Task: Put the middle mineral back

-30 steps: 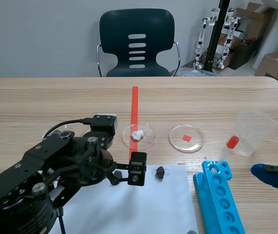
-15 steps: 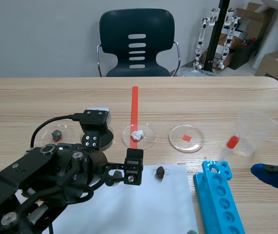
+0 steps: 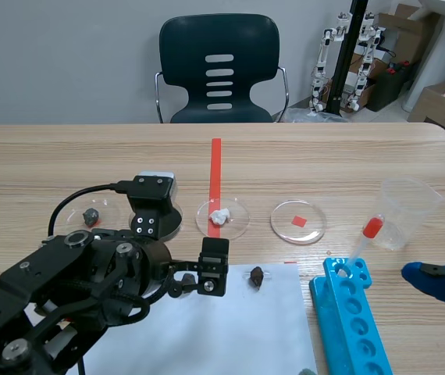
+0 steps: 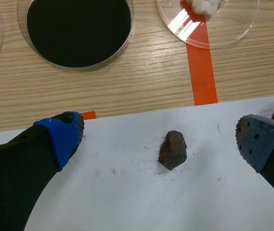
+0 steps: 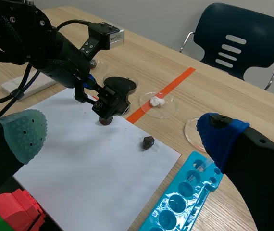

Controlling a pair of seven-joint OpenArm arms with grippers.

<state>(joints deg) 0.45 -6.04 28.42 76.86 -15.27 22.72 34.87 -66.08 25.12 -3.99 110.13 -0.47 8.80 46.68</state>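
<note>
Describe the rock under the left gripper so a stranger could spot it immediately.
Start at the white paper. Between the open fingers of the left gripper lies a reddish-brown rock; the other rock sits outside the gripper, nearer the blue rack.

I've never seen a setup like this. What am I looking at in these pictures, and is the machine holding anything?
It is a robot with two black arms, each ending in a two-fingered gripper. One picture looks across the wooden table from between the arms; the others come from wrist cameras. On the table lie a white paper, petri dishes, a blue tube rack and a plastic cup. The left gripper hangs open over a dark mineral on the paper, a second mineral beside it. The right gripper is open too; nothing is held.
</note>
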